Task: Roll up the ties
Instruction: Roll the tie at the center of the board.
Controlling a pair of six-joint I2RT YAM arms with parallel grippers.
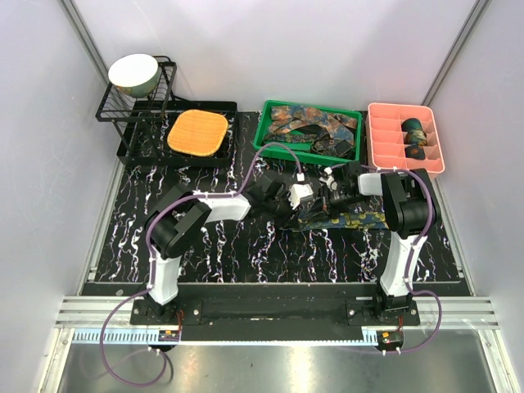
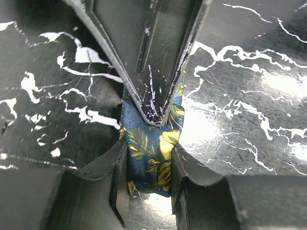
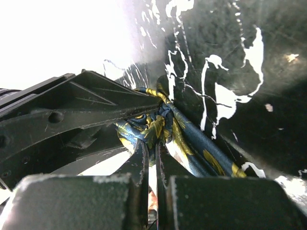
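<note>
One tie (image 2: 146, 139), left gripper (image 2: 147, 165), right gripper (image 3: 152, 151) clamping

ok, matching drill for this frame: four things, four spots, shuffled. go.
Things: 1 bowl; 2 orange pad; 3 blue tie; 4 rolled ties.
Spots: A in the pink tray; B on the wire rack; C in the left claw, on the table; D on the black tray.
Pairs: 1-B; 2-D; 3-C; 4-A.
</note>
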